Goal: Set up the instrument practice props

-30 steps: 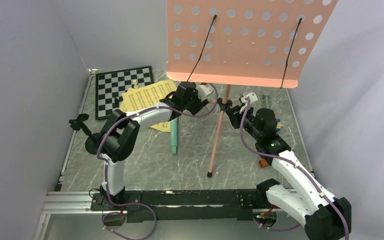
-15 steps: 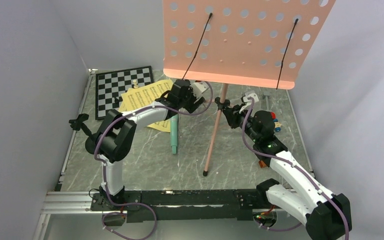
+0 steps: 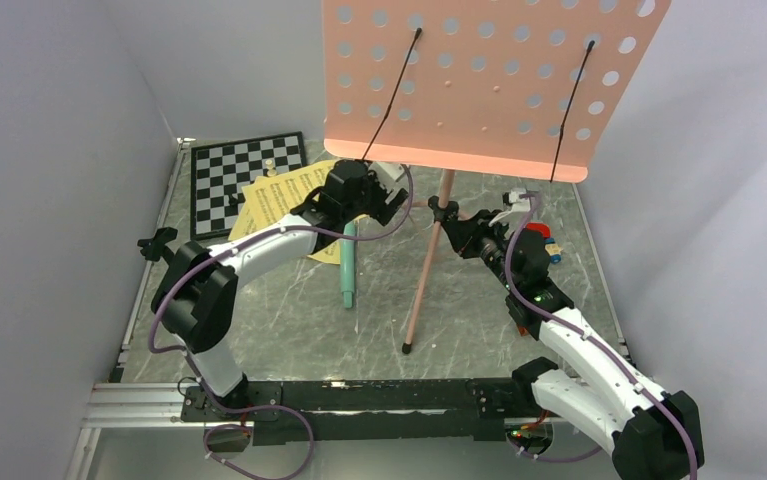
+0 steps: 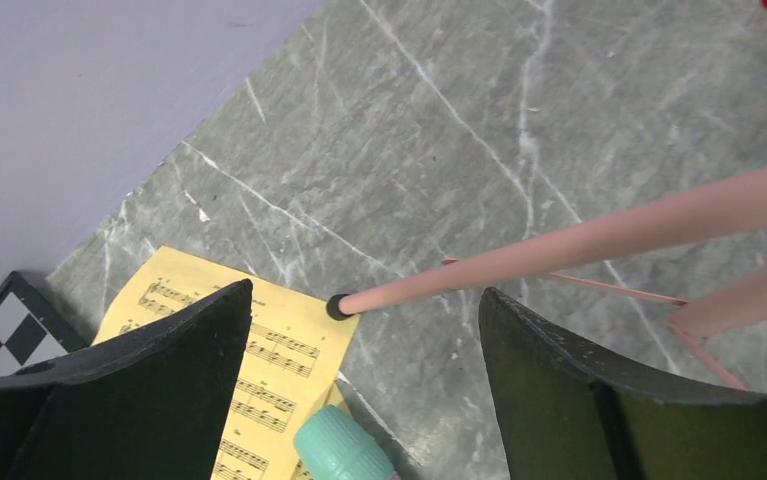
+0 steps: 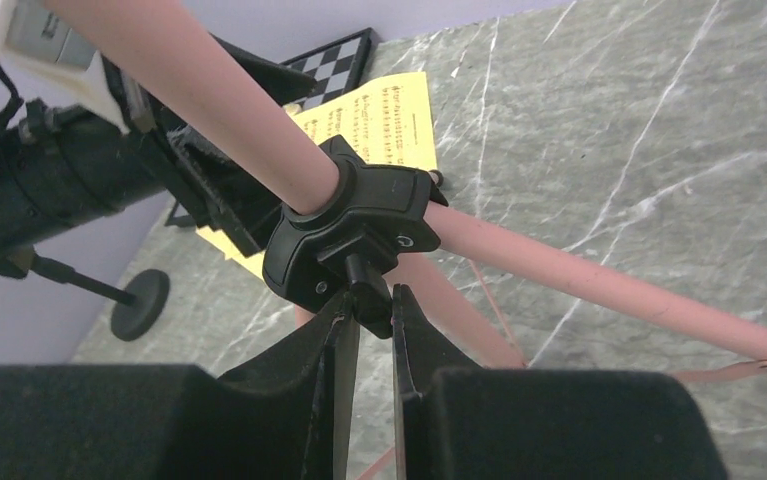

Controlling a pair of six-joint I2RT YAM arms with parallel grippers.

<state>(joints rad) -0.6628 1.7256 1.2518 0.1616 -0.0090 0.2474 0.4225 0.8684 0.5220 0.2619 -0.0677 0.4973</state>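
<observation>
Pink perforated board fills the top of the overhead view: the music stand [image 3: 479, 90] rises from the middle of the marble table [image 3: 289, 320], its desk high over both my arms. One thin leg slants down to a black foot near my bases.

My right claw [image 5: 370, 300] is pressed together on the small knob of the black collar [image 5: 359, 225], where the stand's pole and legs meet. The two fingers pinch the knob from either side.

My left claw [image 4: 364, 300] is spread wide and holds nothing. Between its fingers I see another leg, its black tip at the edge of the yellow sheet music [image 4: 259, 365]. I cannot tell whether the tip touches the paper.

The mint-green tube [image 4: 344, 450] lies with one end over those pages, just beneath my left claw. The small black round-base stand [image 3: 156, 243] is by the left wall, and the chessboard [image 3: 234, 172] lies in the far left corner.
</observation>
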